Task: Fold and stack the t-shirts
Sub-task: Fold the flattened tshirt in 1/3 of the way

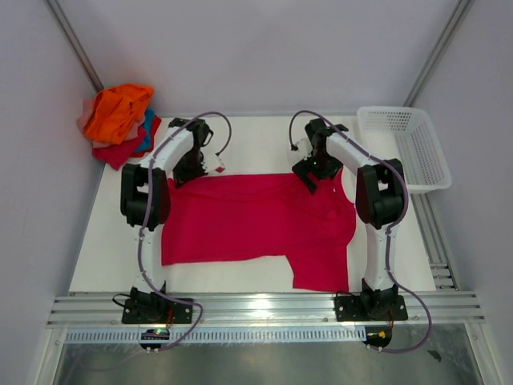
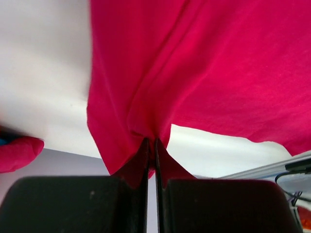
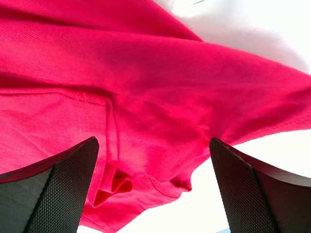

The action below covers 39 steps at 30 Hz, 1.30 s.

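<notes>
The fold on the plain crimson short-sleeved cloth t-shirt [image 1: 248, 220] is nearly done, by my judgement; the far side with its sleeve is already folded in over the rest. The shirt is lying partly folded on the white desk [image 1: 112, 257], just to the left of the white plastic mesh basket [image 1: 405, 148], with one sleeve hanging out toward the near edge.

The left end effector [image 2: 151, 143] is pinching the shirt's far corner on the side away from the basket. Its fingers are pressing together on a tuck of red cloth, which is puckering into creases above them in the left wrist view. The right end effector [image 3: 153, 145] is hovering over the far hem on the side nearer the basket, fingers spread wide and gripping nothing, with a small curl of hem lying between them.

Next, I judge, the left end effector is needing to open, let go of its corner and move away, while the right one is staying open.

Both arms are reaching out from their bases, elbows raised and wrists bending down onto the shirt's far edge. The heap of orange, red, blue and pale pink cloth t-shirts [image 1: 119, 120] is waiting well to the left of the basket, beyond the crimson one.
</notes>
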Each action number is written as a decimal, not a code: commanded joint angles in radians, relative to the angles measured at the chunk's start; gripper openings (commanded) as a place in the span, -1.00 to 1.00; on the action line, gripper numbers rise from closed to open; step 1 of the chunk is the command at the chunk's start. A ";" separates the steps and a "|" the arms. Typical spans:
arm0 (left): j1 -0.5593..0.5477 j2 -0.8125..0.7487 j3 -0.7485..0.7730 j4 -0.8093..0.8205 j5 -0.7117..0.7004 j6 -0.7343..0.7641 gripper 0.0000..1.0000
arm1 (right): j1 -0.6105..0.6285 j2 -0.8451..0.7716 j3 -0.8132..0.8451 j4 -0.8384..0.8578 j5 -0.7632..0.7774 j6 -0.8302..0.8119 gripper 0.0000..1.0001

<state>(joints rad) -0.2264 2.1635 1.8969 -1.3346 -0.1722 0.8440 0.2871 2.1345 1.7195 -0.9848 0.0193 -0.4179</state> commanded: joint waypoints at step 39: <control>0.334 -0.129 -0.165 0.479 0.566 -0.784 0.98 | 0.001 -0.169 -0.167 0.302 -0.076 0.102 0.99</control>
<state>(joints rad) 0.0391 2.0712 1.7790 -0.9016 0.2562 0.1246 0.2871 2.0216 1.5738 -0.7376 -0.0208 -0.3286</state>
